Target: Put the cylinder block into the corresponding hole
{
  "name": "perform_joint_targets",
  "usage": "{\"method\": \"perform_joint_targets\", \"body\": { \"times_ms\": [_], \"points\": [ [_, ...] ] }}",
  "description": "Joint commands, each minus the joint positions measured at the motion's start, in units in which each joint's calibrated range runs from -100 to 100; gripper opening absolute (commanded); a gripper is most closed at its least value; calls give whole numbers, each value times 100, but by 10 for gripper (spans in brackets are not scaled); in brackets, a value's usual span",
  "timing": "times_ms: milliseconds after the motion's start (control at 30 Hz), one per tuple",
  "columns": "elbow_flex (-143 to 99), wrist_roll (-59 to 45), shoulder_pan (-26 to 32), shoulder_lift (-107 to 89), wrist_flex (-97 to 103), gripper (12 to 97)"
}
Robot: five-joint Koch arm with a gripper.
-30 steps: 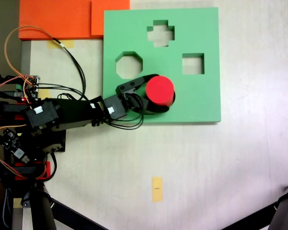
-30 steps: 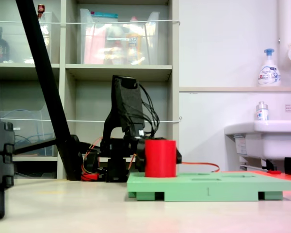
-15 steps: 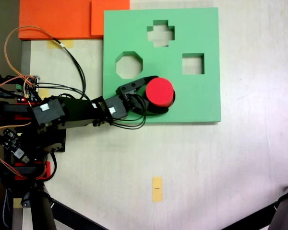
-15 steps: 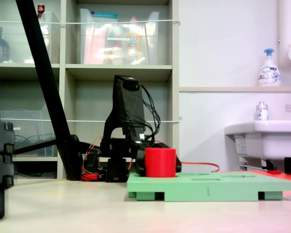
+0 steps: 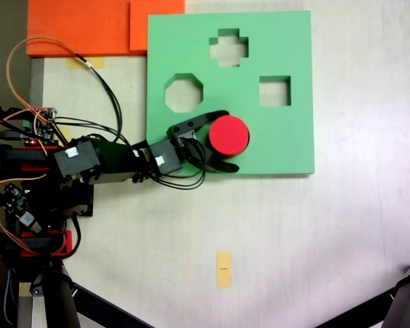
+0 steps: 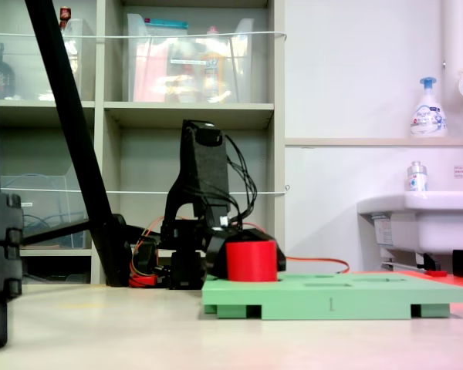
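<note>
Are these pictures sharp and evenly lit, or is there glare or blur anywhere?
In the fixed view from above, light is even and soft: the red cylinder and green foam board look crisp, with faint shadows. In the low side fixed view, the near tabletop is blurred and the white wall looks washed out.

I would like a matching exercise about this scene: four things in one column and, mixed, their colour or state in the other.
Things:
1. cylinder block
2. foam board
3. claw
4. octagonal cutout

States:
a. green, lying flat on the table
b. empty
c. red, sunk partly into the board
d. open, one finger on each side of the block

Pairs: 1-c, 2-a, 3-d, 4-b
</note>
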Motion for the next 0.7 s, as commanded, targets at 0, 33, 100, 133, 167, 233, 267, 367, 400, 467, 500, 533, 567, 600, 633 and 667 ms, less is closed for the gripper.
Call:
{"method": "perform_joint_targets", "body": {
  "times_ms": [0, 33, 100, 133, 167, 233, 267, 367, 400, 467, 500, 533, 567, 600, 633, 667],
  "points": [
    [-182, 15, -103, -401, 172, 673],
    [-272, -5, -103, -624, 143, 673],
    [-441, -24, -107, -1127, 115, 673],
    [-541, -34, -127, -1420, 76, 673],
    [-650, -54, -132, -1742, 18, 673],
    [-870, -122, -132, -2691, -184, 673],
    [-930, -171, -137, -3264, -444, 672],
    [-960, -513, -161, -5680, -2042, 672],
    [-930, -669, -195, -6379, -2582, 670],
    [-720, -991, -249, -7454, -3439, 669],
    [-541, -1206, -288, -7971, -3930, 654],
    [-411, -1353, -342, -8348, -4325, 623],
    [-272, -1529, -396, -8599, -4710, 596],
    [-152, -1665, -430, -8781, -4950, 580],
    [-62, -1836, -469, -8865, -5124, 554],
    [8, -2061, -523, -8865, -5278, 531]
  ]
}}
